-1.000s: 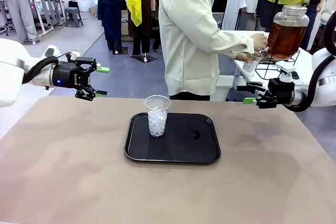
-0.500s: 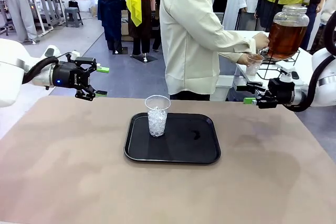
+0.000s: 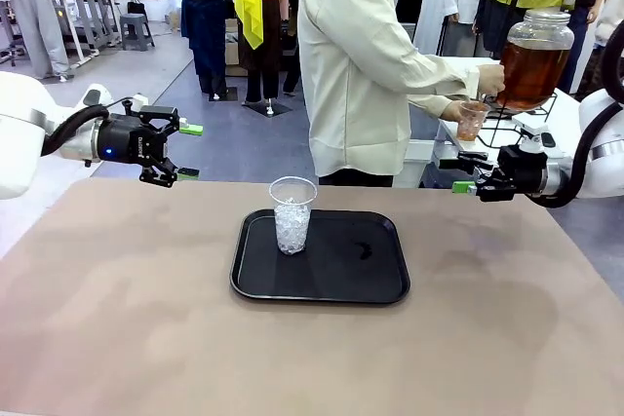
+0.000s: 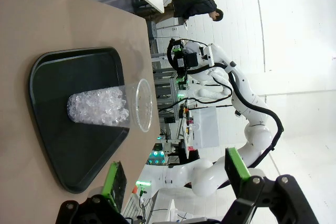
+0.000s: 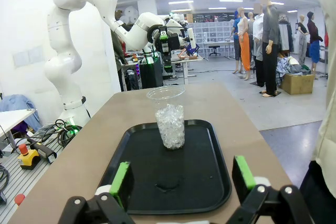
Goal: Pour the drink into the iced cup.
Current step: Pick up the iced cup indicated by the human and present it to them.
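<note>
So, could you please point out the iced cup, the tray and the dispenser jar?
iced cup (image 3: 292, 226): front view, ice-filled body.
tray (image 3: 336, 275): front view, bare floor.
dispenser jar (image 3: 531, 70): front view, amber-filled belly.

Bright overhead light (edges warped)

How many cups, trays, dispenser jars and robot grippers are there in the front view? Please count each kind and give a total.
Cups: 2 (iced cup on the tray; cup with drink in the person's hand)
Trays: 1 (black tray)
Dispenser jars: 1 (dispenser jar)
Grippers: 2 (left gripper; right gripper; both open, holding nothing)
Total: 6
</note>
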Controlling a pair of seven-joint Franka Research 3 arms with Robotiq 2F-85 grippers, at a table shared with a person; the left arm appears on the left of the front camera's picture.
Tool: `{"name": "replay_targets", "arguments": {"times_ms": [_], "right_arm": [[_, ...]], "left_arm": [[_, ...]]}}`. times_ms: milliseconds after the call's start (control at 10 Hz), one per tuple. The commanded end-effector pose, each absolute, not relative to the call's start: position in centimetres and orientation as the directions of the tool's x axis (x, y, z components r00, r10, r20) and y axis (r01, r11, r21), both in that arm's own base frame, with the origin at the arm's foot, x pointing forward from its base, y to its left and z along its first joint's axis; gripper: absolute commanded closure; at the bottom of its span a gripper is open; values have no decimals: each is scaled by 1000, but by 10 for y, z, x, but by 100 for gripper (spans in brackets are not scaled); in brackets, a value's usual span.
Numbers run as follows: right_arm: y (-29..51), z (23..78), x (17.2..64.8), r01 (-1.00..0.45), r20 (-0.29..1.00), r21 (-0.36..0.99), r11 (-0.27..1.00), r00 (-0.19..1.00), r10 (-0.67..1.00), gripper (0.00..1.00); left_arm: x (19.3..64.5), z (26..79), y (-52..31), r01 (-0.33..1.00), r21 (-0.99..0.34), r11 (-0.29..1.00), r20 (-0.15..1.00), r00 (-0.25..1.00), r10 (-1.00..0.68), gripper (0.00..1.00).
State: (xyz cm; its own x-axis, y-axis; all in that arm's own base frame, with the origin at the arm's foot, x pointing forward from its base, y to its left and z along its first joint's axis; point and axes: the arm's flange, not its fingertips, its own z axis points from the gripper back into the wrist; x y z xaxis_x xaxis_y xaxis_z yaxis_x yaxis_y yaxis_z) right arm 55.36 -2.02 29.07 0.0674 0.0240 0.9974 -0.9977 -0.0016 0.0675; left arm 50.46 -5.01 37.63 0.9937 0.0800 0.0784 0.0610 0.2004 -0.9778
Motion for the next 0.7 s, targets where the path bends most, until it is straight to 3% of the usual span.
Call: {"name": "replay_targets", "arguments": {"times_ms": [0, 600], "right_arm": [[-18, 295, 553, -998, 998, 61, -3, 61, 27, 0], [-18, 295, 553, -998, 998, 61, -3, 61, 27, 0]], "left_arm": [[504, 378, -50, 63, -977, 202, 81, 993, 80, 0], [504, 378, -50, 63, -977, 202, 81, 993, 80, 0]]}}
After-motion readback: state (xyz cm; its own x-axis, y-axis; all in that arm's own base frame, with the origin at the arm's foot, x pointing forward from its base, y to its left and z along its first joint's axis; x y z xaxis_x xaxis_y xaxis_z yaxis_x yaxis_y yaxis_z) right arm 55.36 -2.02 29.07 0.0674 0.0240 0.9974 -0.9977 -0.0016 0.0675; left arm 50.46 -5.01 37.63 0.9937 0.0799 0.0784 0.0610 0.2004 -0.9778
